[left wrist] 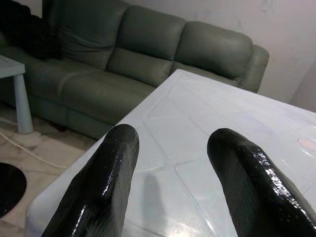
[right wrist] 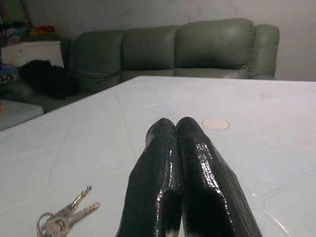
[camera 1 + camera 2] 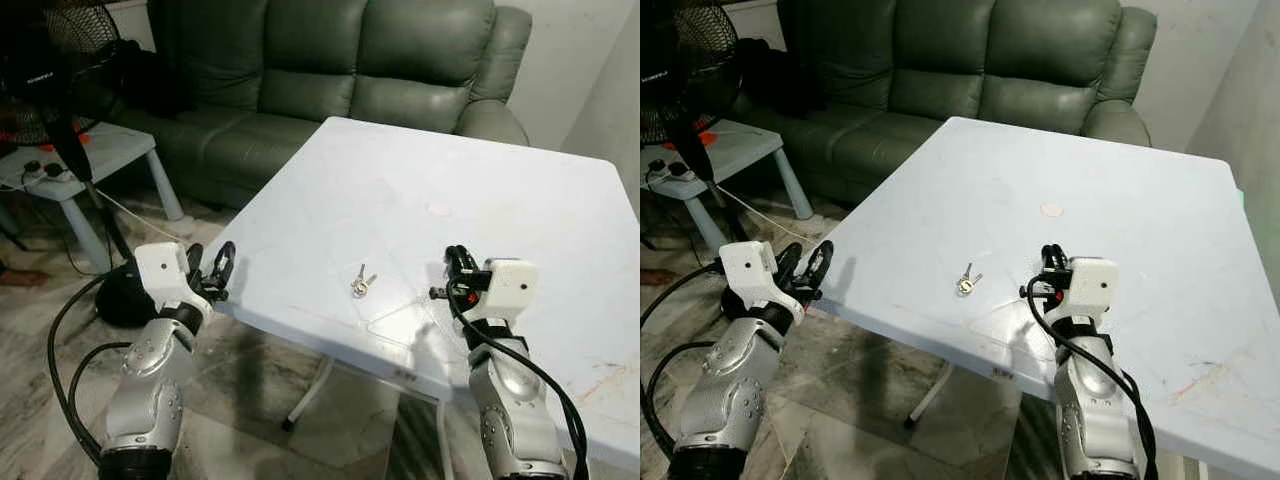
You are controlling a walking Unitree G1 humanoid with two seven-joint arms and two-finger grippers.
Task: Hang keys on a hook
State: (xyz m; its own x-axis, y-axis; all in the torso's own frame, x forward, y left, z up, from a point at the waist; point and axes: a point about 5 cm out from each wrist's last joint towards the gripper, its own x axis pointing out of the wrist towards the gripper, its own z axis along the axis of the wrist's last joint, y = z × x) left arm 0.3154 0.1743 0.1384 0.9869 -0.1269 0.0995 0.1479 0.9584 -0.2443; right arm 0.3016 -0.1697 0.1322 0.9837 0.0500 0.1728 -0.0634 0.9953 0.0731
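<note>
A small bunch of silver keys [image 3: 361, 283] on a ring lies flat on the white table [image 3: 480, 190], near its front edge; the same keys [image 2: 64, 218] lie just beside the right fingers. My right gripper [image 3: 457, 258] hovers low over the table a short way to the right of the keys, its two black fingers [image 2: 175, 173] pressed together with nothing between them. At the table's left front corner my left gripper [image 3: 212, 268] stands open, its fingers [image 1: 106, 182] spread apart and empty, just off the edge.
A small pinkish round disc [image 3: 1051, 210] lies on the table beyond the keys. A green leather sofa [image 3: 330, 70] stands behind the table. At the left are a black fan [image 3: 60, 70], a low white side table [image 3: 100, 150] and cables on the floor.
</note>
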